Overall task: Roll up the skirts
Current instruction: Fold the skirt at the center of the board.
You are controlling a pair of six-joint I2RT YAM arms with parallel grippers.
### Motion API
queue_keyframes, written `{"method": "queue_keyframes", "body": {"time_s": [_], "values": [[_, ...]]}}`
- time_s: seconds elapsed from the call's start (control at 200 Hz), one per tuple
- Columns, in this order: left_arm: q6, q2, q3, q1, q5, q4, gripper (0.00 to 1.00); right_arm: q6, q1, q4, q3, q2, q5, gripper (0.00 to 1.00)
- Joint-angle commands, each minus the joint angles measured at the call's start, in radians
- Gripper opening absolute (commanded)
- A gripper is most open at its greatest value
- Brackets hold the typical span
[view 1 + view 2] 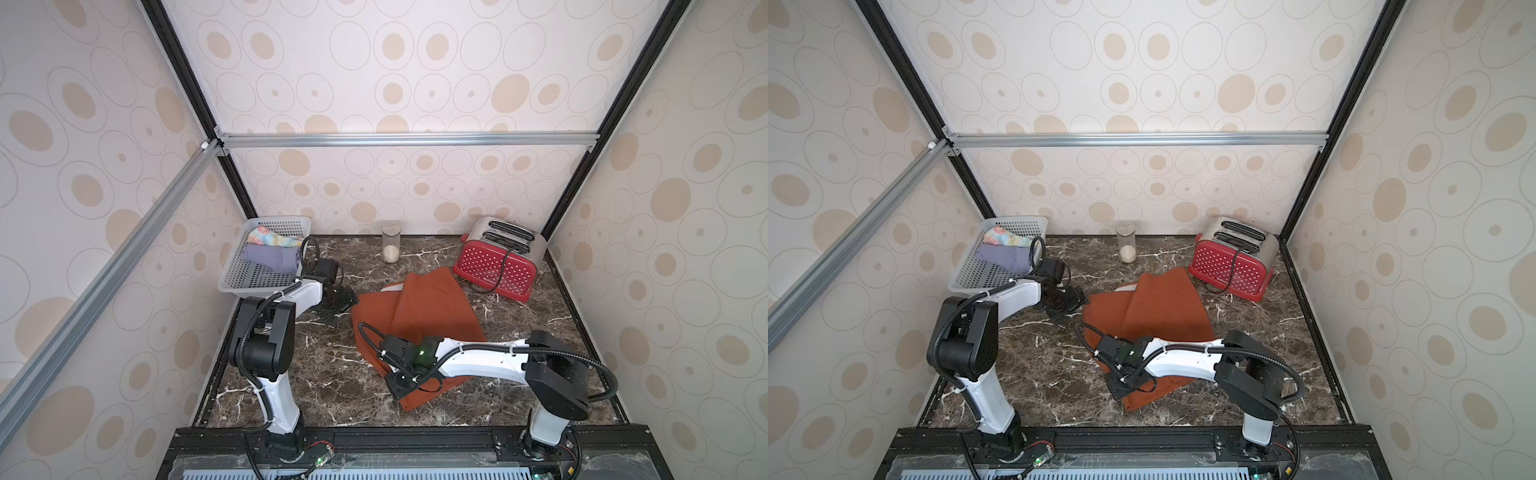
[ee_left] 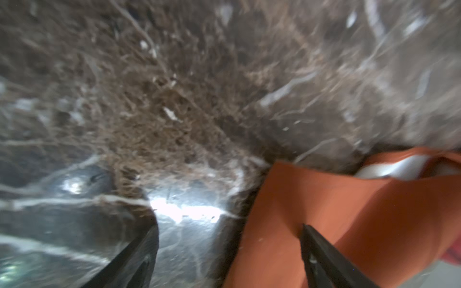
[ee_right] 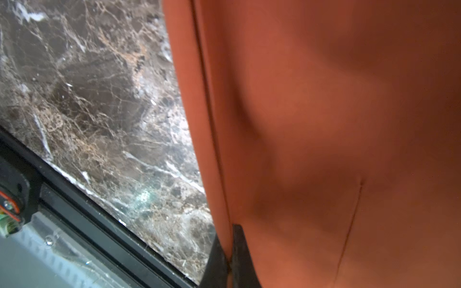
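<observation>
The rust-orange skirt (image 1: 432,307) (image 1: 1167,307) lies partly folded on the marble table, as both top views show. My right gripper (image 1: 400,390) (image 3: 230,239) is shut on the skirt's near edge, with a fold of orange cloth (image 3: 324,124) pinched between its fingers. My left gripper (image 1: 338,307) (image 2: 229,239) is open at the skirt's left edge. One of its fingers (image 2: 324,256) is over the orange cloth (image 2: 349,212) and the other is over bare marble. The lavender skirt (image 1: 272,258) and the floral skirt (image 1: 270,237) lie rolled in the basket.
A white perforated basket (image 1: 257,284) stands at the back left. A red toaster (image 1: 494,266) with a black cord is at the back right. A glass jar (image 1: 391,247) stands against the back wall. A black rail (image 3: 74,214) runs along the table's front edge.
</observation>
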Motion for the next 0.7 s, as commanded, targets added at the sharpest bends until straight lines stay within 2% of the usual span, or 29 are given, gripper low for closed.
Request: {"method": "queue_keyframes", "body": {"time_s": [0.0,0.075,0.18,0.231,0.321,0.396,0.451,0.541,0.632,0.692], "values": [[-0.143,0.022,-0.088,-0.032,0.025,0.175,0.81,-0.017,-0.009,0.063,-0.027,-0.032,-0.051,0.0],[-0.148,0.066,-0.053,-0.055,0.052,0.212,0.63,-0.027,-0.01,0.069,-0.044,-0.048,-0.053,0.0],[-0.147,0.094,-0.002,-0.075,0.056,0.205,0.15,-0.028,-0.024,0.077,-0.066,-0.084,-0.057,0.0],[-0.121,0.073,0.032,-0.075,0.011,0.138,0.02,-0.027,-0.031,0.078,-0.074,-0.1,-0.058,0.0],[-0.008,0.014,0.166,-0.073,-0.164,-0.123,0.01,-0.021,-0.031,0.088,-0.085,-0.124,-0.078,0.0],[0.071,-0.047,0.25,-0.072,-0.304,-0.322,0.02,-0.003,-0.029,0.112,-0.083,-0.118,-0.149,0.0],[0.115,-0.091,0.29,-0.072,-0.386,-0.408,0.08,0.005,-0.015,0.139,-0.078,-0.106,-0.2,0.0],[0.171,-0.158,0.289,-0.073,-0.444,-0.47,0.13,-0.007,0.012,0.111,-0.041,-0.076,-0.212,0.0],[0.199,-0.205,0.246,-0.073,-0.45,-0.479,0.0,-0.005,0.019,0.115,-0.037,-0.059,-0.208,0.0],[0.207,-0.217,0.243,-0.072,-0.458,-0.495,0.0,0.002,0.019,0.128,-0.045,-0.063,-0.213,0.0]]}}
